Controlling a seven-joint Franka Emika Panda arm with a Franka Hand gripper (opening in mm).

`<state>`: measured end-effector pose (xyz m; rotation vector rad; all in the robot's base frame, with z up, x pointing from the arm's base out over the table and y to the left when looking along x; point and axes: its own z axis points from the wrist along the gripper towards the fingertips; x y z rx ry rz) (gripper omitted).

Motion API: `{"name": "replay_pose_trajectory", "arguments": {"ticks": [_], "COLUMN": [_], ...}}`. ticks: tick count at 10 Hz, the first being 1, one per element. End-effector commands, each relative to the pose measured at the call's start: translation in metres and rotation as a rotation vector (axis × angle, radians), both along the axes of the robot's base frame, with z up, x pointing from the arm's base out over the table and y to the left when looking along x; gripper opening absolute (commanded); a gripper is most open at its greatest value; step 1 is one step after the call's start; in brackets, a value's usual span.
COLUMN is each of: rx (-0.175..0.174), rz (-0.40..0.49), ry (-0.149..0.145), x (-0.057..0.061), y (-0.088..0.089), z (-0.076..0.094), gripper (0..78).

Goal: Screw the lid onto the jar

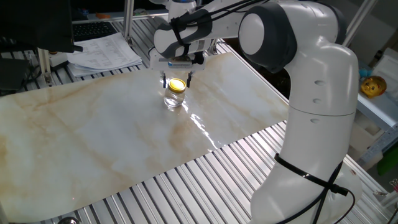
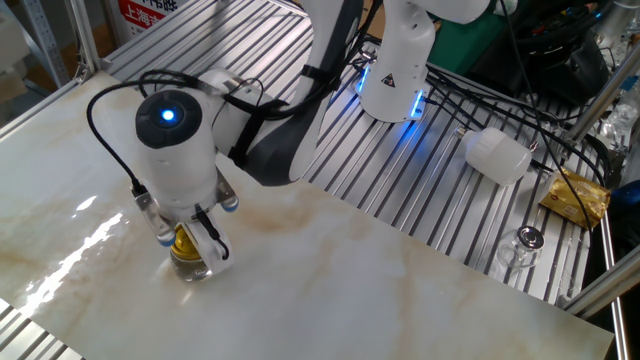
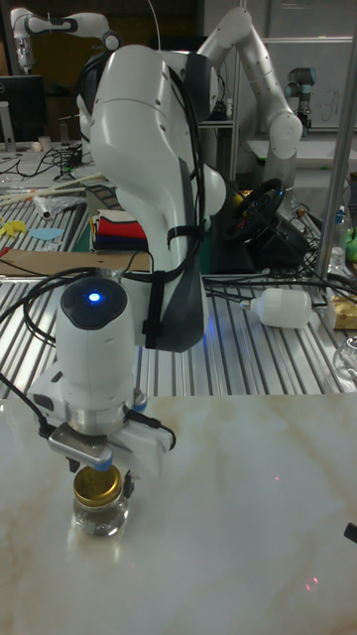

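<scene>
The clear glass jar point(image 1: 174, 99) stands upright on the marble board, also seen from the other side point(image 2: 190, 268) and in the tall view point(image 3: 99, 518). The gold lid point(image 1: 177, 84) point(image 2: 186, 240) point(image 3: 97, 485) sits level on the jar's mouth. My gripper point(image 1: 176, 79) point(image 2: 190, 243) point(image 3: 99, 476) points straight down over it. One finger stands on each side of the lid, with a small gap showing at each side. The gripper looks open around the lid. The lid shows between the fingers in the other fixed view.
The marble board point(image 1: 93, 143) lies on a slatted metal table. Papers point(image 1: 102, 53) lie at the back left. A gold object point(image 1: 373, 86) rests on the side shelf. A white light bulb, a small glass point(image 2: 525, 240) and a yellow packet point(image 2: 575, 197) lie off the board.
</scene>
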<state>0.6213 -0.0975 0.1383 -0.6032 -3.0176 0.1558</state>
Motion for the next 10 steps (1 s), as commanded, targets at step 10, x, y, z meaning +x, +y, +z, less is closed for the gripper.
{"name": "replay_pose_trajectory", "arguments": {"ticks": [10], "rx": [0.078], "rz": [0.029], "ry": [-0.024], "x": [0.0002], "y": [-0.0087], "z": [-0.0007], "gripper": [77.4]}}
